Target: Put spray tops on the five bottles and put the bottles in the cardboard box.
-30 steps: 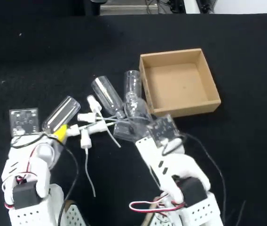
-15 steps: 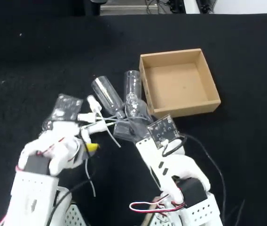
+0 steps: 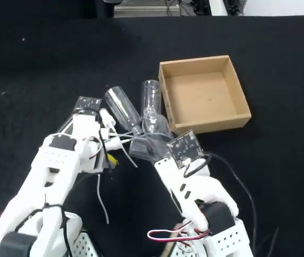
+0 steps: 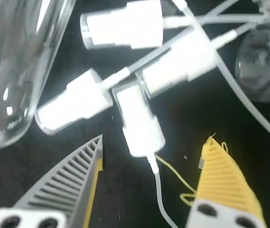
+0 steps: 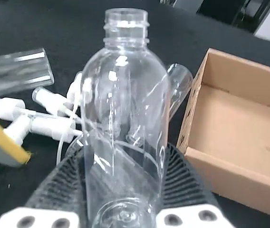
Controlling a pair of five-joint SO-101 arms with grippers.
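Observation:
Several white spray tops point(image 4: 139, 126) lie tangled on the black table, with long thin tubes. My left gripper point(image 4: 155, 140) hangs open right over them, its grey and yellow fingers either side of one top point(image 3: 109, 143). My right gripper point(image 5: 123, 159) is shut on a clear bottle point(image 5: 125, 114), held upright with its open neck up, just in front of the cardboard box point(image 3: 241, 101). In the high view that bottle point(image 3: 156, 128) stands by the box's near left corner. Two more clear bottles point(image 3: 121, 107) point(image 3: 151, 95) lie left of the box. Another bottle point(image 4: 16, 71) lies beside the tops.
The cardboard box point(image 5: 249, 123) has nothing inside it. A loose tube point(image 3: 101, 201) trails toward the table's front between the two arm bases. Bare black table stretches to the left and beyond the box.
My left arm has swung right, from beside the leftmost bottle to over the spray tops. The right arm has kept still with its bottle.

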